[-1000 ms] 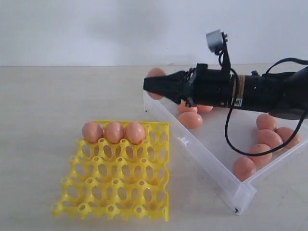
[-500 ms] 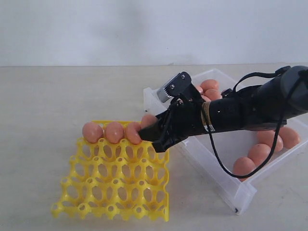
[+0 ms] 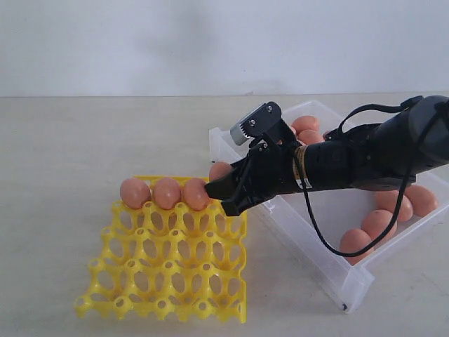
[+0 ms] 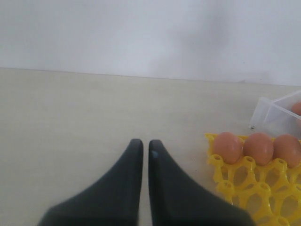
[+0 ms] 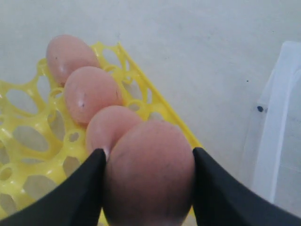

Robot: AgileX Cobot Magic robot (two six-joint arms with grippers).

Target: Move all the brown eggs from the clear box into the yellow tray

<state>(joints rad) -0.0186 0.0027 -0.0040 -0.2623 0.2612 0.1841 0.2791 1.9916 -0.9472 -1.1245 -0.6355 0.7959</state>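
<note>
**A:** In the exterior view, where does the right gripper (image 3: 221, 189) stand against the yellow tray (image 3: 168, 284)?

**B:** It stands over the tray's far corner, the one nearest the clear box (image 3: 312, 256). Its jaws pinch the held egg (image 3: 219, 170) by the flanks. That egg hangs just above the tray, next to the three seated eggs (image 3: 166, 192) that fill the rest of the far row.

**A:** Why that corner?

**B:** It looks like the only free cup in that row. Filling one row at a time probably spares the arm from reaching across eggs already set. The loose eggs (image 3: 382, 221) lie in the box beside the tray, so most of the task is not yet done.

**A:** And the left wrist view?

**B:** The left gripper (image 4: 141, 147) hangs over bare table (image 4: 70, 117), near the tray but apart from it. Its jaws are pressed almost together, with only a slit between them and nothing in it. It seems parked out of the working arm's way.

**A:** The right wrist view?

**B:** The dark fingers (image 5: 87, 183) clasp the egg around its widest part, which likely keeps the smooth shell from slipping. The egg lines up with the three seated ones, at the tray's edge. Whether it touches the cup cannot be told. It probably has to be lowered gently before the jaws let go.
</note>
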